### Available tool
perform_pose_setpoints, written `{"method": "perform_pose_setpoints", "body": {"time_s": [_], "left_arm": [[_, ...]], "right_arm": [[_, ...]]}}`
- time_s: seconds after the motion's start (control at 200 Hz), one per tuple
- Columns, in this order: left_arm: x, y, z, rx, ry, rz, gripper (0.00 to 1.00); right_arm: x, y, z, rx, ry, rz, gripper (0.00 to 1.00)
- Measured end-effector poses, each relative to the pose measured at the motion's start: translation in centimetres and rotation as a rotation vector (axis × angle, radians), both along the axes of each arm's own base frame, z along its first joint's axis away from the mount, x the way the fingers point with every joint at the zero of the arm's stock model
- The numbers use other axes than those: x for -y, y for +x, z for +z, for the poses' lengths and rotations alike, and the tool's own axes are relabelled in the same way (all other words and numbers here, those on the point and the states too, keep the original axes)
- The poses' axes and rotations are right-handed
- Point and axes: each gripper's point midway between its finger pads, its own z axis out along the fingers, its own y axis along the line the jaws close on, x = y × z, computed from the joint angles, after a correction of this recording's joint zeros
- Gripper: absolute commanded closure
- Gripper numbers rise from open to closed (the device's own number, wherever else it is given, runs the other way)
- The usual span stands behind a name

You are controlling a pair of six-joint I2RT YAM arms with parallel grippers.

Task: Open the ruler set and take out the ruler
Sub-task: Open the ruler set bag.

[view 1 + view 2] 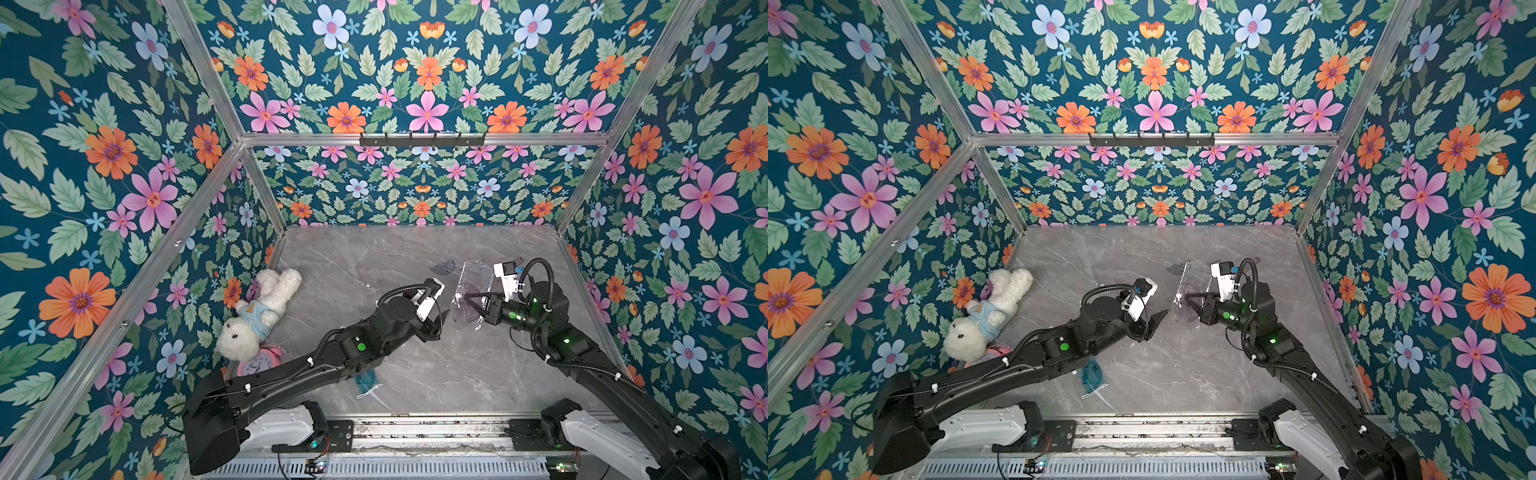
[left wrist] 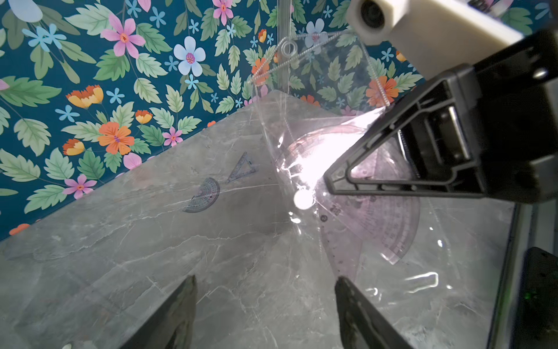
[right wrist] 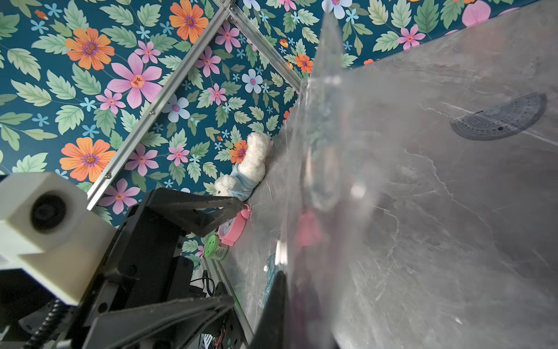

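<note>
The ruler set is a clear plastic pouch (image 1: 471, 286) (image 1: 1190, 286) (image 2: 302, 136), held tilted above the table. My right gripper (image 1: 467, 296) (image 1: 1187, 297) (image 3: 283, 278) is shut on its edge. Through the plastic show a pale pink protractor (image 2: 392, 223) and a pink ruler strip (image 2: 344, 250). My left gripper (image 1: 442, 322) (image 1: 1160, 320) (image 2: 265, 281) is open with nothing between its fingers, just left of the pouch. One of its fingertips (image 2: 342, 284) sits right at the strip's near end; I cannot tell whether they touch.
A grey protractor (image 1: 444, 266) (image 2: 203, 196) (image 3: 501, 117) and a small triangle (image 2: 241, 169) lie on the marble table behind the pouch. A teal packet (image 1: 365, 380) lies under the left arm. A white plush toy (image 1: 262, 311) and pink alarm clock (image 1: 259, 361) sit by the left wall.
</note>
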Motion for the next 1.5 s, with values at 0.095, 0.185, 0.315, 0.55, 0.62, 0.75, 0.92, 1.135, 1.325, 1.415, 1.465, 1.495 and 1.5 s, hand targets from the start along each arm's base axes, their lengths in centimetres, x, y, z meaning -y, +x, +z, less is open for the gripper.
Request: {"method": "perform_pose_setpoints", "body": {"time_s": [0.095, 0.185, 0.315, 0.55, 0.62, 0.75, 0.92, 1.135, 1.325, 1.415, 1.465, 1.495, 1.5], "left_arm": [[0.9, 0.0, -0.3, 0.002, 0.01, -0.001, 0.26], [1.8, 0.0, -0.9, -0.004, 0.025, -0.007, 0.26], [2.8, 0.4, -2.0, -0.021, 0.035, 0.004, 0.26], [3.6, 1.7, -3.3, -0.033, 0.044, 0.066, 0.27], [3.7, 2.2, -3.7, -0.033, 0.047, 0.089, 0.27], [3.8, 3.0, -4.0, -0.028, 0.037, 0.139, 0.29], [3.6, 4.1, -4.0, -0.003, 0.03, 0.206, 0.29], [4.0, 5.0, -3.8, 0.011, 0.035, 0.25, 0.3], [4.1, 5.9, -4.0, 0.009, 0.036, 0.303, 0.33], [4.5, 6.2, -4.1, -0.001, 0.026, 0.311, 0.34], [4.7, 6.1, -4.2, -0.005, 0.025, 0.307, 0.34], [4.8, 6.1, -4.3, -0.009, 0.021, 0.304, 0.34], [4.8, 6.1, -4.3, -0.009, 0.02, 0.303, 0.34]], "right_arm": [[0.1, 0.1, -0.1, 0.005, -0.008, -0.009, 0.94], [0.4, 0.4, -0.3, 0.0, -0.018, -0.03, 0.94], [0.5, 0.9, -0.9, -0.017, -0.032, -0.051, 0.94], [0.6, 1.0, -1.2, -0.022, -0.036, -0.06, 0.94], [0.6, 1.2, -1.6, -0.029, -0.041, -0.066, 0.94], [0.5, 1.4, -2.2, -0.048, -0.05, -0.071, 0.94], [0.4, 1.6, -2.5, -0.059, -0.054, -0.074, 0.94], [0.8, 2.0, -2.4, -0.05, -0.058, -0.104, 0.94], [0.7, 2.2, -1.7, -0.04, -0.056, -0.106, 0.94], [1.0, 2.2, -1.6, -0.039, -0.064, -0.118, 0.94], [1.2, 2.0, -1.7, -0.039, -0.07, -0.124, 0.94], [1.2, 2.0, -1.6, -0.039, -0.071, -0.128, 0.94], [1.3, 2.0, -1.6, -0.039, -0.072, -0.129, 0.94]]}}
